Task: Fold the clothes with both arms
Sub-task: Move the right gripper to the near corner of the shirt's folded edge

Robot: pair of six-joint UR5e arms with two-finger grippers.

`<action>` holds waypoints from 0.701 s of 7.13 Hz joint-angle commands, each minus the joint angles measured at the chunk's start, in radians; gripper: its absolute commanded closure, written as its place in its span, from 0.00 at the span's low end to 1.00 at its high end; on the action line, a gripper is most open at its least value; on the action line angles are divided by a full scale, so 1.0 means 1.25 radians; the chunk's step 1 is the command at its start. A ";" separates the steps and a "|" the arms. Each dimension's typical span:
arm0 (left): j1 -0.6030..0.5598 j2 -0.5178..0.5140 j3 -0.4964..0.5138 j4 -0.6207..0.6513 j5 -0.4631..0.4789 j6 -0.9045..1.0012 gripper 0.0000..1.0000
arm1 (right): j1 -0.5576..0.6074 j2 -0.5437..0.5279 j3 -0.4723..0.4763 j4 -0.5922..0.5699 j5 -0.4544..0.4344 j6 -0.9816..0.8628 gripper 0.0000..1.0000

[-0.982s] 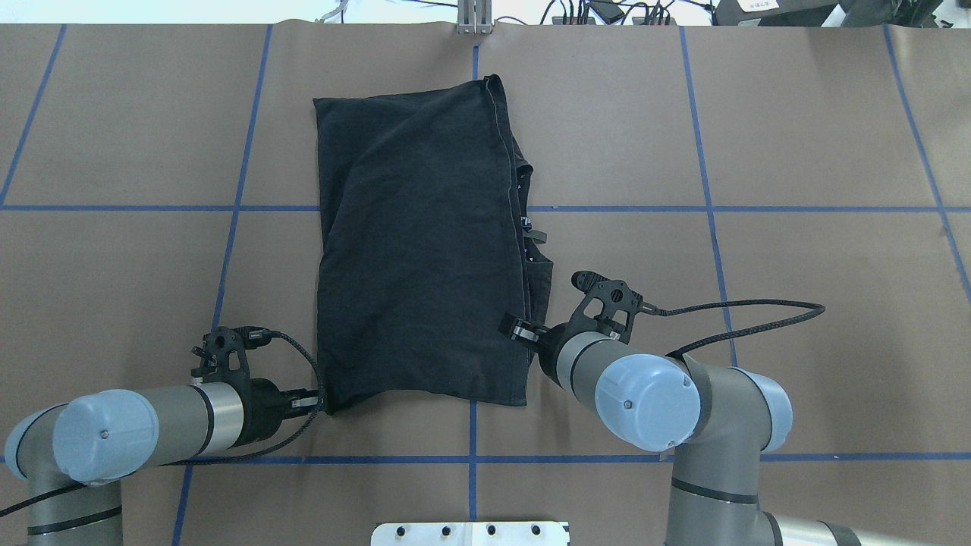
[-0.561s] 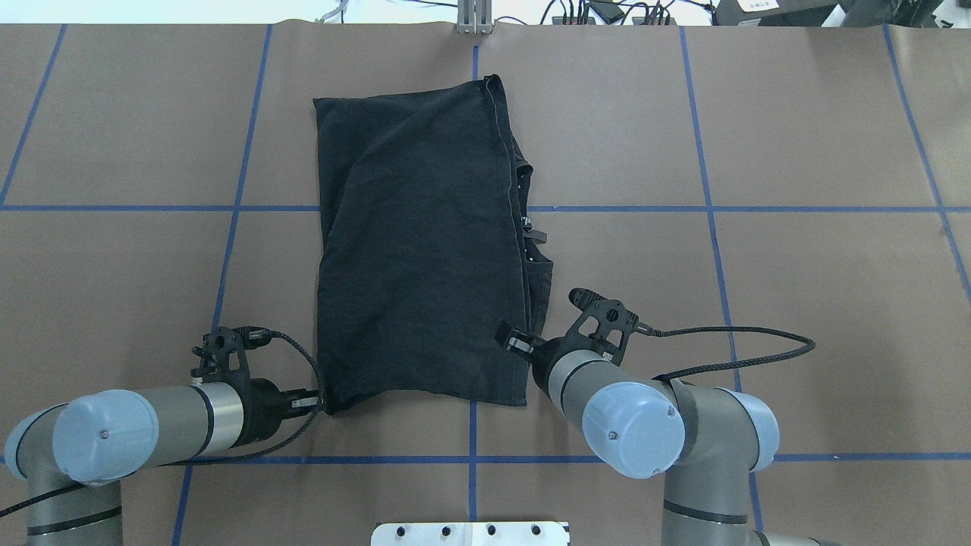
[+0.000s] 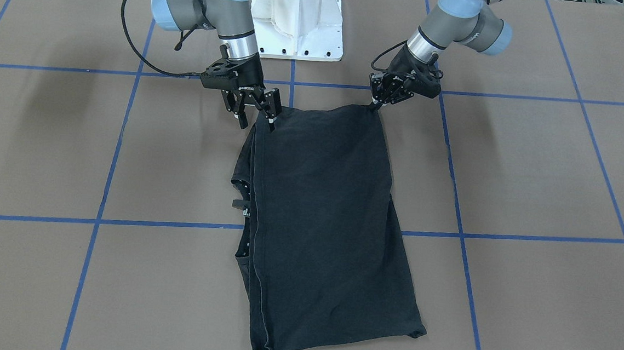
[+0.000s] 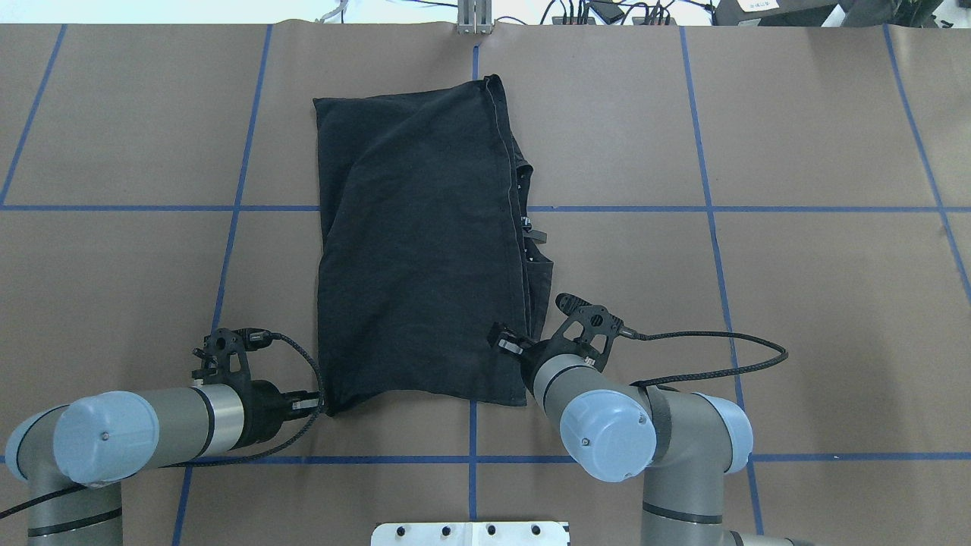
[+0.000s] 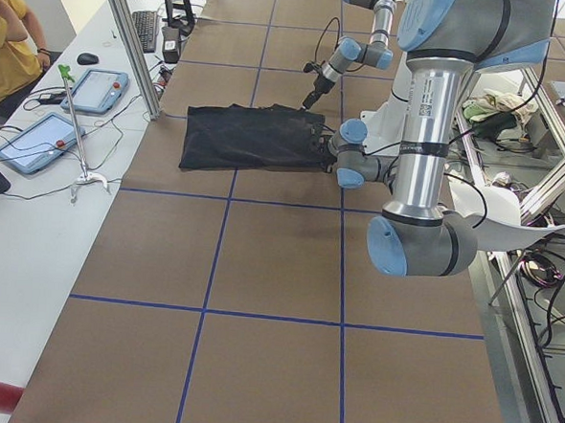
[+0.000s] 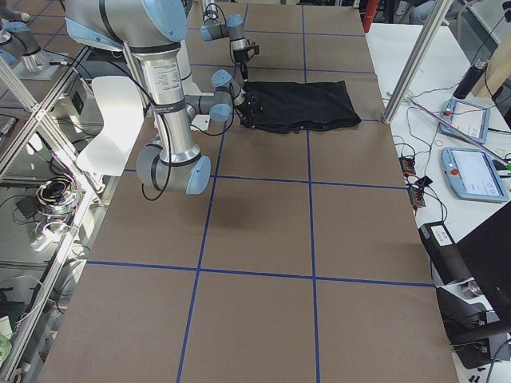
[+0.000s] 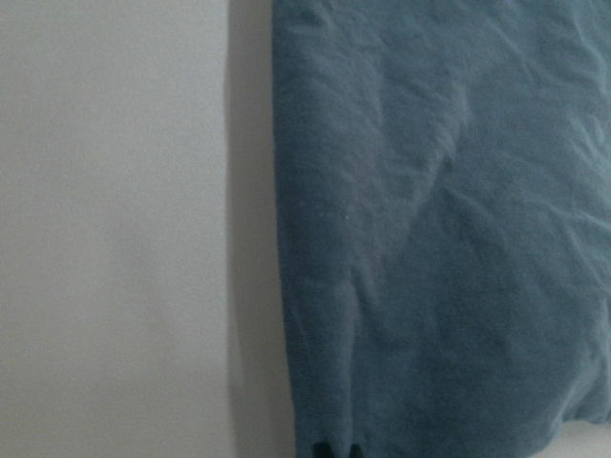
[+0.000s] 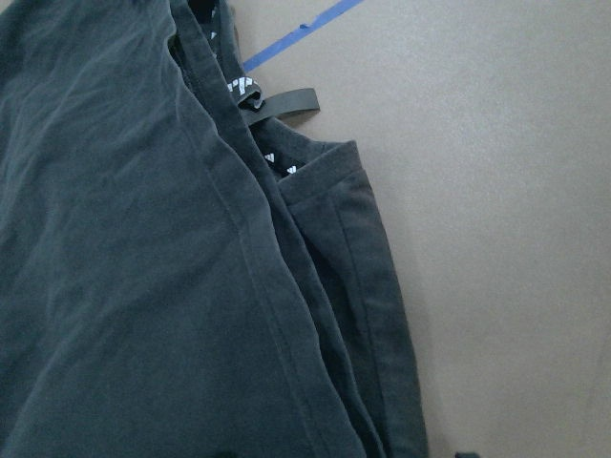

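The black T-shirt [image 4: 417, 250] lies folded lengthwise on the brown table, plain side up, with its layered edges and a small tag showing along its right side [image 8: 286, 100]. My left gripper [image 4: 318, 402] is low at the shirt's near-left corner, shut on that corner [image 3: 374, 104]. In the left wrist view two close fingertips [image 7: 322, 449] sit at the fabric's edge. My right gripper [image 3: 255, 117] hovers open over the near-right corner. One finger is over the cloth and the other is off it [image 4: 502, 340].
The white pedestal base [image 3: 298, 20] stands between the arms at the table's near edge. Blue tape lines [image 4: 705, 208] cross the brown table cover. The right arm's black cable [image 4: 705, 341] loops over the table. Tablets [image 5: 47, 140] and a seated person [image 5: 5, 41] are beyond the far edge.
My right arm has come down a little and shifted slightly left, bringing its open gripper closer to the shirt's near-right corner. The left arm and the shirt have not moved.
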 commanded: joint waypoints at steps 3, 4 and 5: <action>0.002 -0.001 0.001 0.001 0.000 0.000 1.00 | -0.007 0.003 -0.017 -0.001 -0.010 -0.001 0.30; 0.002 -0.001 0.001 -0.001 0.000 0.000 1.00 | -0.007 0.006 -0.017 0.000 -0.010 -0.001 0.37; 0.002 -0.001 0.001 -0.001 0.000 0.000 1.00 | -0.008 0.009 -0.017 0.000 -0.010 -0.001 0.47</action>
